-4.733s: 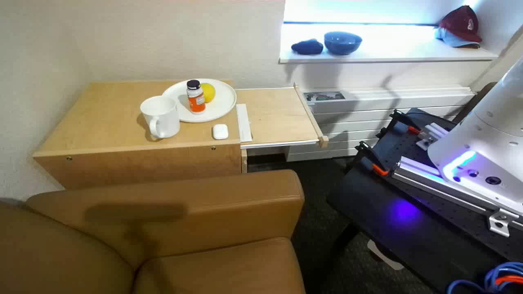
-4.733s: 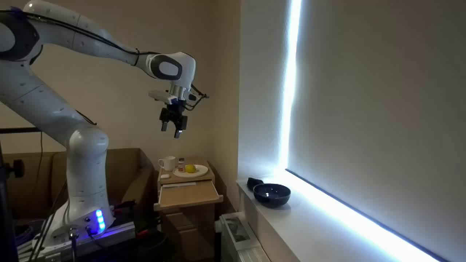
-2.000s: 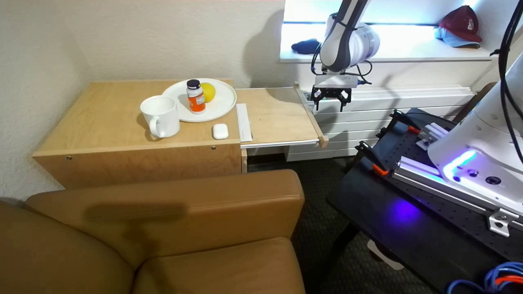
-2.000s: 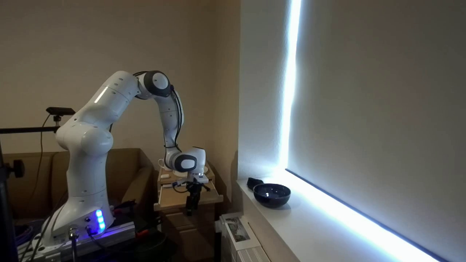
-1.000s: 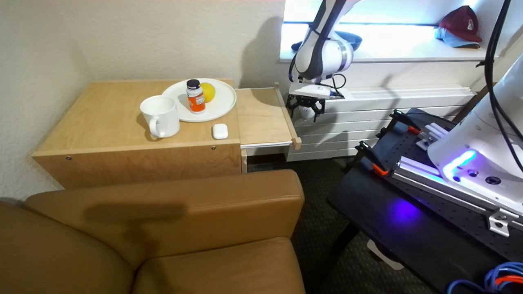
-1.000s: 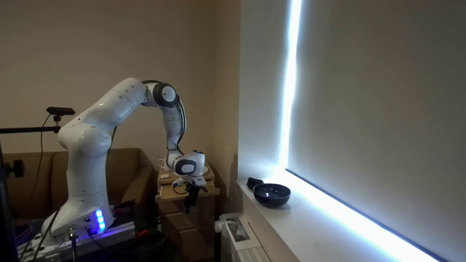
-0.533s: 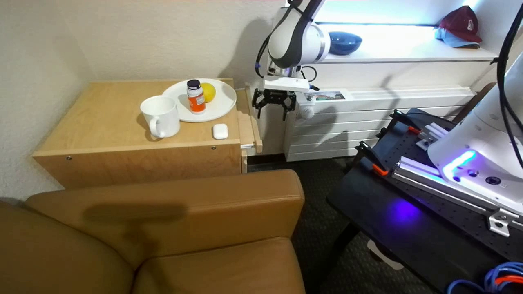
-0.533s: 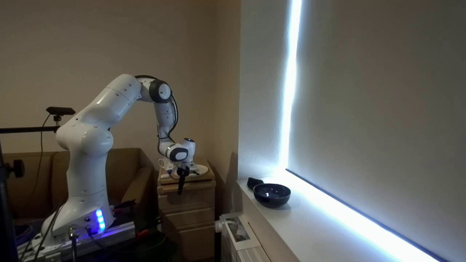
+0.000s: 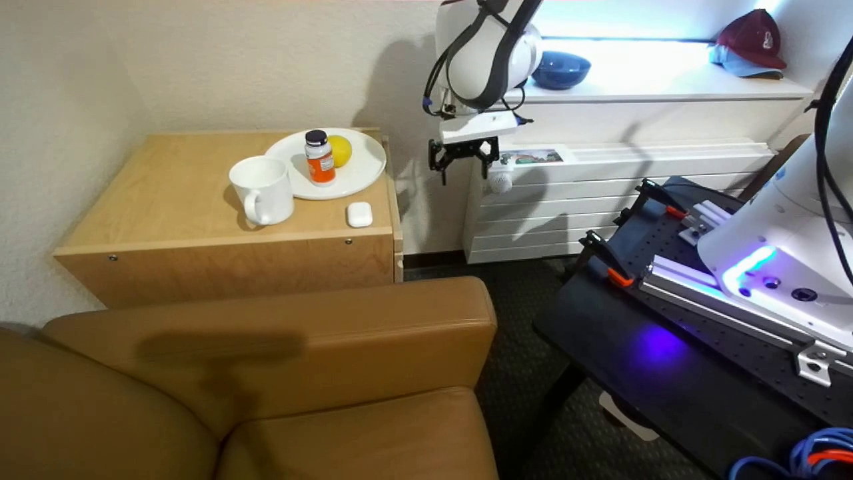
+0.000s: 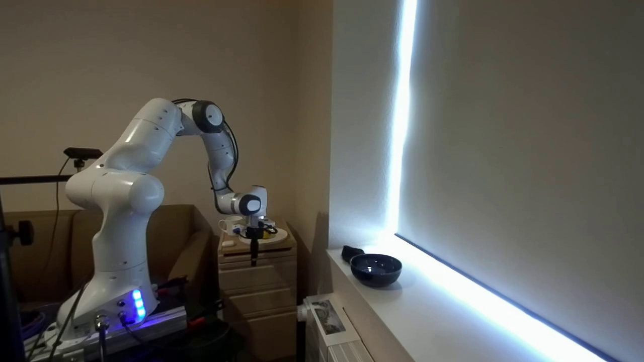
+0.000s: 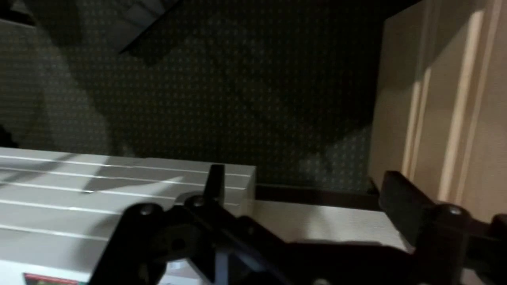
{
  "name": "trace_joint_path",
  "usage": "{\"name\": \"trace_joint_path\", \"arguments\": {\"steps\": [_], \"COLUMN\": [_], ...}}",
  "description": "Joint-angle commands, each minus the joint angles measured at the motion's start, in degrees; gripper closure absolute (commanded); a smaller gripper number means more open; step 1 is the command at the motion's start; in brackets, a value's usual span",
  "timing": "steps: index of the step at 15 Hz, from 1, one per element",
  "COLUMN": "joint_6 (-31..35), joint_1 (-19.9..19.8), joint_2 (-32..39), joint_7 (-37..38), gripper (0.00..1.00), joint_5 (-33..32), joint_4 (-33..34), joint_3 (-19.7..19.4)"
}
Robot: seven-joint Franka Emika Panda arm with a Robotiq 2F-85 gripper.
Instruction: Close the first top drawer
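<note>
The first top drawer sits pushed in at the end of the light-tan cabinet. Only its front edge shows, as a thin strip along the cabinet's end. It also shows in an exterior view as a narrow band under the cabinet top. My gripper hangs in the air beside the cabinet's drawer end, apart from the drawer, fingers pointing down. In the wrist view, the gripper is open, with its fingers wide apart and nothing between them. The cabinet front is at the right there, close to one finger.
A white mug, a plate with a bottle and a yellow fruit, and a small white case stand on the cabinet. A white radiator, windowsill bowl and brown sofa are around.
The drawer was pulled far out and has slid into the cabinet. My gripper came down, moved toward the cabinet as the drawer went in, then drew back slightly and up.
</note>
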Motion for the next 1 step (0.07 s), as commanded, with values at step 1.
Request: {"name": "trace_joint_path", "arguments": {"steps": [1], "joint_6": [-0.61], "joint_1": [-1.33], "joint_2": [-0.58], "joint_7": [0.98], "gripper": [0.0], "joint_5": [-2.74], "joint_4": [-1.0], "joint_3": [-0.38]}}
